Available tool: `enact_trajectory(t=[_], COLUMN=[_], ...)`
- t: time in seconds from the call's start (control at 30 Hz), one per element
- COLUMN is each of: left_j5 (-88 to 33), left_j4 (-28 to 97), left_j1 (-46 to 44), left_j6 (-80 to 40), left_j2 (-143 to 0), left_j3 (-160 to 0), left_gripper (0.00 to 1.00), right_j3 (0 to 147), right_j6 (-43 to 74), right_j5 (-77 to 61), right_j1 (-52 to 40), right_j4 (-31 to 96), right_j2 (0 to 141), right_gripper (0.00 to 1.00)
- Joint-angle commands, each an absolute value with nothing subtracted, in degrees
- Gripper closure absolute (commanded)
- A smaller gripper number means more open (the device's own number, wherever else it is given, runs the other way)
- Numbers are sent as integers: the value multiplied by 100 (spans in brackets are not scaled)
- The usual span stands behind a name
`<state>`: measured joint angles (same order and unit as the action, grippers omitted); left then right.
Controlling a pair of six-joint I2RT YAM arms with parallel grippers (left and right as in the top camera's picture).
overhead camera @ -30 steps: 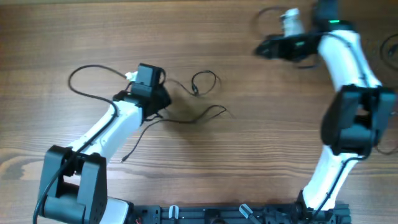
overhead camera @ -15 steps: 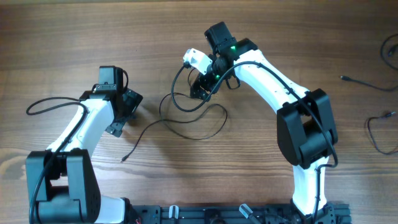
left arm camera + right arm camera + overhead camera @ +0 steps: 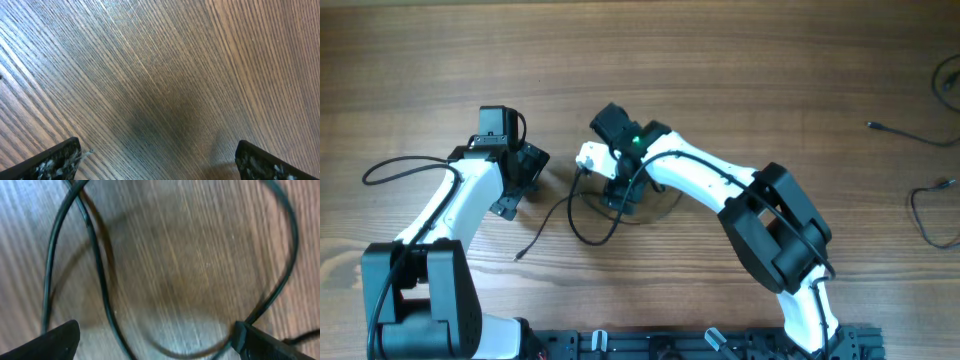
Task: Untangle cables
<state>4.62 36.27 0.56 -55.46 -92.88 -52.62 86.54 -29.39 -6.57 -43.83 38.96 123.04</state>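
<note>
1. The left gripper [image 3: 518, 185] hangs over bare wood on the left side of the table [image 3: 720, 60], with its jaws spread wide and nothing between them
2. In the left wrist view only the 2 dark fingertips [image 3: 52, 162] show, 1 in each lower corner, with plain wood grain between them
3. The right gripper [image 3: 618, 195] points down near the middle of the table, just to the right of the left gripper; its jaws are also wide open and grip nothing
4. The cables [image 3: 571, 215] lie on the wood right under the right gripper: a thin dark loop curves out to the gripper's left and passes beneath it, and a faint arc shows on its other side
5. From that loop 1 strand runs down and left to a small tip [image 3: 519, 256] near the left arm
6. In the right wrist view 2 thin strands [image 3: 100, 275] cross near the top left and run down between the open fingertips [image 3: 50, 342]; another strand sweeps round the right side and ends by the right fingertip, though contact cannot be told
7. Near the right edge lie the spare cables [image 3: 905, 133], well apart from the loop: 1 fairly straight, 1 loose loop below it and a curl in the upper corner
8. A thick black lead [image 3: 400, 165] fixed to the left arm arcs out to its left
</note>
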Motion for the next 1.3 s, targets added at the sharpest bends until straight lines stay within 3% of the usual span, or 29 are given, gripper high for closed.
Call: enact_trajectory(t=[0.0, 0.07, 0.1, 0.13, 0.17, 0.23, 0.47, 0.57, 0.63, 0.67, 0.87, 1.07, 1.27], left_j5=[458, 458, 458, 458, 458, 458, 458, 458, 458, 458, 458, 458, 458], left_j4=[3627, 3627, 3629, 3627, 3627, 3629, 3627, 3627, 3627, 3627, 3627, 3627, 3627], left_j1=[82, 80, 82, 82, 82, 82, 82, 82, 82, 80, 82, 82, 82], left_j6=[-5618, -5621, -5621, -5621, -5618, -5621, -5621, -5618, -5621, -5621, -5618, -5621, -5621], left_j2=[-9181, -9181, -9181, -9181, -9181, -9181, -9181, -9181, -9181, -9181, -9181, -9181, -9181], left_j3=[-5251, -5251, -5251, -5251, -5251, -5251, -5251, -5251, -5251, -5251, -5251, -5251, -5251], left_gripper=[0, 0, 0, 0, 0, 0, 0, 0, 0, 0, 0, 0, 0], right_j3=[8364, 8355, 8355, 8355, 8355, 8355, 8357, 8366, 8370, 8379, 8377, 8377, 8377], right_j6=[-2637, -2641, -2659, -2661, -2657, -2648, -2552, -2552, -2530, -2532, -2246, -2082, -1653], right_j5=[-34, 49, 137, 154, 152, 152, 191, 126, 126, 104, -1221, -1293, 462], right_j1=[-4598, -4711, -4720, -4711, -4676, -4591, -3153, -2674, -2707, -2770, -2897, -2884, -2902], right_j4=[3776, 3795, 3726, 3649, 3570, 3330, 3175, 3336, 3422, 3446, 3540, 3533, 3059], right_j2=[12431, 12431, 12431, 12431, 12431, 12431, 12429, 12414, 12339, 12254, 12064, 12066, 12066], right_gripper=[0, 0, 8, 27, 56, 96, 96, 93, 55, 0, 0, 0, 0])
